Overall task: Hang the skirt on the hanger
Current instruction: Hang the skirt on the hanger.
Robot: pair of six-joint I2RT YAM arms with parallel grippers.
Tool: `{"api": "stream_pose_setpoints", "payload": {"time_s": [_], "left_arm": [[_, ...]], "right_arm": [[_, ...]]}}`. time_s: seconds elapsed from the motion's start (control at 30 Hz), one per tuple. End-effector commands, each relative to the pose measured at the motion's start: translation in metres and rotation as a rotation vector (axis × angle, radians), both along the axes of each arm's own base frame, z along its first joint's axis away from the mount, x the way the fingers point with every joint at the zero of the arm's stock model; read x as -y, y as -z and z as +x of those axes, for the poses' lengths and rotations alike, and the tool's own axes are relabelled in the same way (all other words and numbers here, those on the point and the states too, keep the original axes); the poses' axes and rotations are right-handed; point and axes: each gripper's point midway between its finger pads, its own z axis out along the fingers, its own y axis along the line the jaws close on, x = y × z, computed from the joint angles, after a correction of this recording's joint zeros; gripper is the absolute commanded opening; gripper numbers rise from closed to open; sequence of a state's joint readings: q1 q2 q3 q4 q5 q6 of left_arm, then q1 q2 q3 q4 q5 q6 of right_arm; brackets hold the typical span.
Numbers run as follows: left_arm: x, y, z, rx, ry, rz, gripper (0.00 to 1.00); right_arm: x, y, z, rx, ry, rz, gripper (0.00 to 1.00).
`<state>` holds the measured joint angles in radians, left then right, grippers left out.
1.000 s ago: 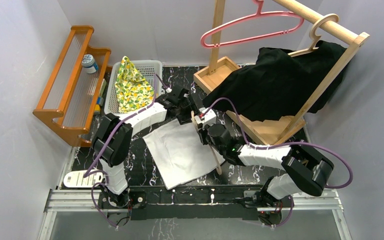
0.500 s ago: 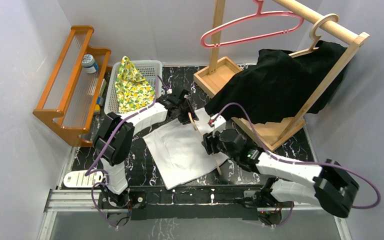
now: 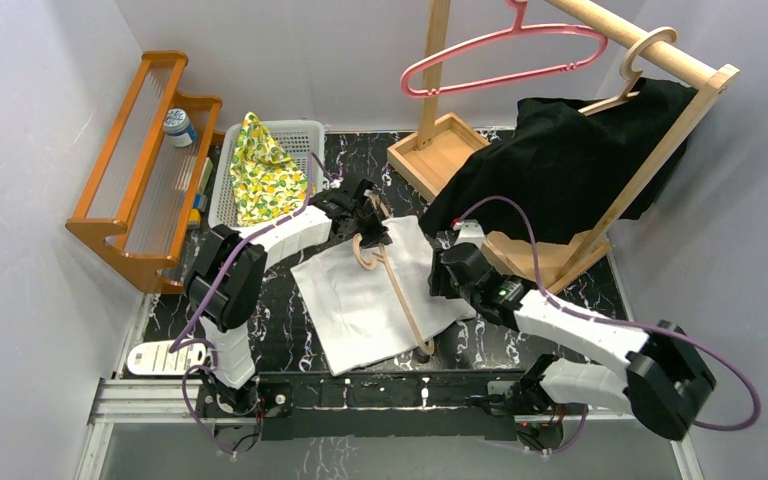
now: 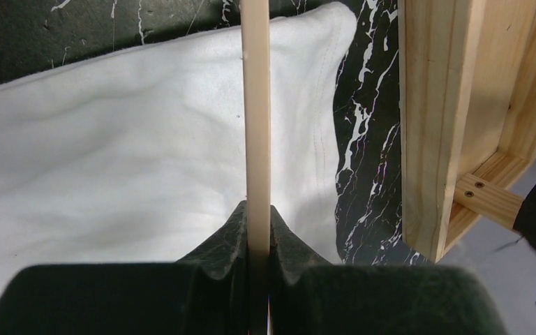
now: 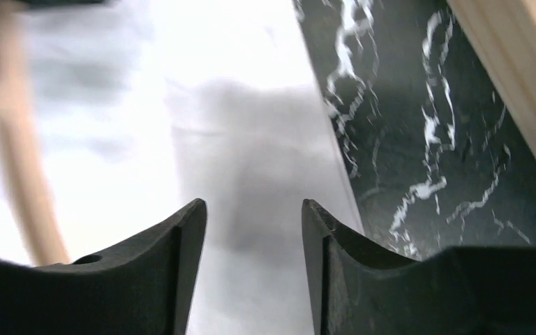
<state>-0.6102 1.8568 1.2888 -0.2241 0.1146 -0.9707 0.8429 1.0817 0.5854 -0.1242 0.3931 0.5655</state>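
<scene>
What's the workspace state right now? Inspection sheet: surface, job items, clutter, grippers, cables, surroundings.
Surface: black marble-pattern tabletop, mostly covered at centre.
Job's things: white skirt spread flat; pale wooden hanger lies across it, not yet threaded into the skirt.
Clutter: white plastic basket holding a yellow lemon-print cloth; orange wooden shelf rack at far left.
Grippers: left gripper shut on the hanger near its hook; right gripper open, empty, over the skirt's right edge.
Cables: purple cables loop off both arms; the right one arcs near the black garment.
Surroundings: wooden garment rack with a black garment and a pink hanger; plain walls.
</scene>
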Motion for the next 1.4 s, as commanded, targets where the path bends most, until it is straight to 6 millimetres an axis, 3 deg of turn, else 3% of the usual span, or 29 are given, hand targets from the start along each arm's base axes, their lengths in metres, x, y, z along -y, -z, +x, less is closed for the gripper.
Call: {"api": "stream_pose_setpoints", "payload": {"time_s": [0.0, 0.13, 0.23, 0.37, 0.6, 0.83, 1.37], "left_arm": [[-0.002, -0.027, -0.007, 0.019, 0.003, -0.055, 0.00], [-0.002, -0.026, -0.010, -0.008, 0.001, -0.050, 0.00], [-0.003, -0.028, -0.008, -0.025, -0.002, -0.039, 0.00], [-0.009, -0.030, -0.012, -0.076, -0.008, -0.022, 0.00], [-0.030, -0.030, -0.022, -0.163, -0.024, 0.025, 0.00], [-0.061, -0.020, -0.043, -0.202, -0.037, 0.121, 0.00], [-0.086, -0.020, -0.063, -0.225, 0.004, 0.220, 0.00]], "right_arm": [[0.007, 0.019, 0.007, -0.092, 0.134, -0.018, 0.56], [0.013, 0.037, 0.019, -0.126, 0.212, -0.071, 0.43], [0.029, 0.062, 0.020, -0.199, 0.319, -0.115, 0.40], [0.049, 0.093, 0.003, -0.315, 0.417, -0.152, 0.40], [0.070, 0.119, -0.024, -0.427, 0.517, -0.218, 0.41], [0.078, 0.128, -0.032, -0.448, 0.551, -0.239, 0.41], [0.076, 0.135, -0.030, -0.461, 0.536, -0.268, 0.41]]}}
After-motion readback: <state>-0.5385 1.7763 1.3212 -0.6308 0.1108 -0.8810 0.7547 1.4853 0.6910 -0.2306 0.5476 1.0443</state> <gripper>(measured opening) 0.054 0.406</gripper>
